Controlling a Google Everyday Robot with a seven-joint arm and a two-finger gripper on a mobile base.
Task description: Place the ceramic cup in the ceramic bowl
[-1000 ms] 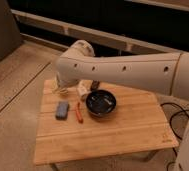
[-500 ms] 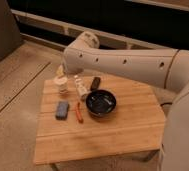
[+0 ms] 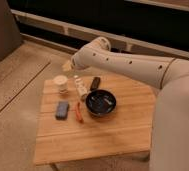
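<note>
As far as can be counted, six things lie on the wooden table (image 3: 113,137): one ceramic cup (image 3: 61,83), one ceramic bowl (image 3: 101,103), one slim white bottle (image 3: 80,88), one dark oblong piece (image 3: 94,83), one blue-grey block (image 3: 62,109) and one thin orange-red stick (image 3: 78,112). One arm (image 3: 133,65) reaches in from the right. Its single gripper (image 3: 68,65) hangs over the far left corner of the table, above and just beyond the cup, touching nothing. The pincer stands wide and carries nothing.

The cup stands upright on the far left part of the board, left of the bottle and apart from it. It is also well apart from the bowl, which sits near the middle of the table. The dark piece lies just beyond the bowl and the stick just to its left.

The gripper's tip shows only as a small pale shape against the floor (image 3: 18,85). Pale marks inside the bowl may be glints or a small object; I cannot tell which. The robot's pale body fills the right side of the view and covers the table's right edge.

The near half of the tabletop is bare wood, as is the strip right of the bowl. The cup stands close to the far and left edges, and the block lies near the left edge.
</note>
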